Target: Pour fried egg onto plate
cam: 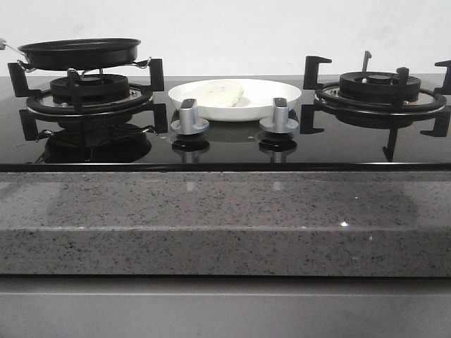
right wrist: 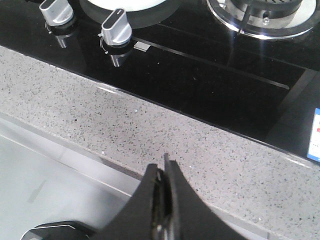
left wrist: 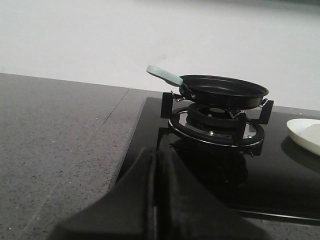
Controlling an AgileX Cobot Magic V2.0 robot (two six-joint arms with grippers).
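Both pincers are pressed closed on nothing: the left gripper shows its two black fingers meeting in a thin seam, low over the grey speckled countertop to the left of the hob, and the right gripper is likewise sealed, hanging above the counter's front edge, well apart from everything on the glass.

On the hob, the fried egg lies on the plate, pale cream side up, toward the plate's left half; no yolk shows. The plate sits on the black glass between the two burners, just behind the two silver knobs. The black frying pan rests level on the left burner grate, its mint-green handle pointing away from the plate; its inside looks empty from the left wrist view, though the front view cannot see over the rim.

Judged from this, the pour looks done, so the risks lie in any further motion. A left arm swinging toward the hob could clip the protruding handle and tip the pan off the grate's prongs. The right arm, moving forward low, could catch a knob or nudge the plate's rim, and the glossy plate on smooth glass would likely slide easily, shifting the egg toward the edge.
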